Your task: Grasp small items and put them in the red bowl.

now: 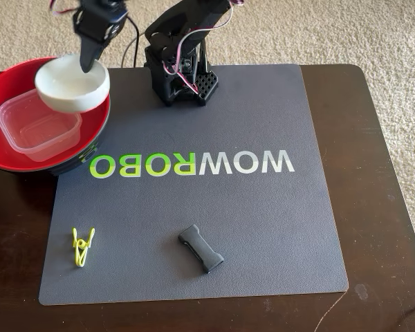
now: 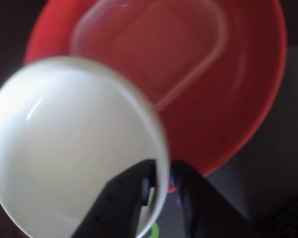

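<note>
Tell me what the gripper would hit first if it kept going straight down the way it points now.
Probably the red bowl. The gripper points down, its fingers pinching the rim of the white bowl over the red bowl's edge. The clear container lies beside that line; depth is uncertain.

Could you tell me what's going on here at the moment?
The arm's gripper is shut on the rim of the white bowl, holding it over the red bowl. The clear container is already in the red bowl. The black buckle and the yellow-green clip lie on the grey mat, not yet picked up.
</note>
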You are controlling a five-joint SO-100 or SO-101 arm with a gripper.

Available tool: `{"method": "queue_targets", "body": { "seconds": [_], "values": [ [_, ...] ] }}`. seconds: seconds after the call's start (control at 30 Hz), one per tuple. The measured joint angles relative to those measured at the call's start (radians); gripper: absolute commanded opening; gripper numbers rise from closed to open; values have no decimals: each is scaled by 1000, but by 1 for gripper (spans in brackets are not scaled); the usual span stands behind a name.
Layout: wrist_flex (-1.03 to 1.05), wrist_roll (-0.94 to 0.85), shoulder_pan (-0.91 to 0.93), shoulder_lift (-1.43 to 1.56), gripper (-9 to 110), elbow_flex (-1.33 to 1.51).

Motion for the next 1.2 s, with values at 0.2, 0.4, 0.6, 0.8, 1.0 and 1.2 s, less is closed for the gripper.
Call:
{"method": "queue_targets", "body": {
  "seconds": [0.2,0.4,0.6,0.8,1.0,1.2],
  "values": [
    [-140,5,121,-233,0,-2],
    [-156,-37,121,-523,22,-189],
    [-140,-26,81,-558,27,-236],
    [-52,11,-117,-354,28,-239],
    [61,-140,-459,-357,27,-465],
    [84,-350,-709,-818,28,-772]
  ]
}}
